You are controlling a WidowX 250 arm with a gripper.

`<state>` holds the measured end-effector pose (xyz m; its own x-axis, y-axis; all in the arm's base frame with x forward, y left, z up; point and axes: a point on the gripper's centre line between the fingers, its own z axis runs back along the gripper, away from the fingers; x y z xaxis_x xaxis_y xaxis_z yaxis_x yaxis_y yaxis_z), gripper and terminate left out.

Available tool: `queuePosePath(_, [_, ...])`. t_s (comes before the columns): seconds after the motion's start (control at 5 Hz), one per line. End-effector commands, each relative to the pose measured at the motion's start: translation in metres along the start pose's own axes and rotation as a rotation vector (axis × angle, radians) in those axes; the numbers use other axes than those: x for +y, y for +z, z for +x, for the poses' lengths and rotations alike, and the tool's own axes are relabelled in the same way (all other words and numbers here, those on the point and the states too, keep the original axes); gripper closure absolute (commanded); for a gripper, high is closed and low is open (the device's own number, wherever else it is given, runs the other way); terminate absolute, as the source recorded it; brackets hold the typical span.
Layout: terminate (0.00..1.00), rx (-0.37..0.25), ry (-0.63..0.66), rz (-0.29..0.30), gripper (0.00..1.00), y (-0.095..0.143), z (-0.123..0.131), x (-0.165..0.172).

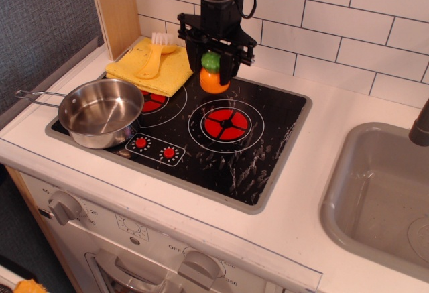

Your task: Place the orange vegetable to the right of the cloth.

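The orange vegetable (213, 79), round with a green leafy top, is held between the black fingers of my gripper (214, 67) at the back of the black stove top, just right of the cloth. The gripper is shut on its green top, and the vegetable sits low, close to the stove surface; I cannot tell whether it touches. The yellow cloth (155, 70) lies at the stove's back left corner, to the left of the gripper.
A yellow-handled brush (153, 53) with white bristles lies on the cloth. A steel pan (100, 112) stands on the front left corner of the stove. The red right burner (226, 125) is in front of the gripper. A grey sink (379, 196) is at the right. The tiled wall is close behind.
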<state>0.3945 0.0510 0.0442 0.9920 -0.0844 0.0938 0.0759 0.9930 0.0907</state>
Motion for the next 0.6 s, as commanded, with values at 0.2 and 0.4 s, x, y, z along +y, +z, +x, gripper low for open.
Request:
queuePosePath(0.2, [0.0, -0.049, 0.013, -0.039, 0.0, 0.03, 0.003, 0.007])
queuePosePath(0.4, [0.0, -0.076, 0.016, -0.068, 0.0, 0.05, -0.005, 0.011])
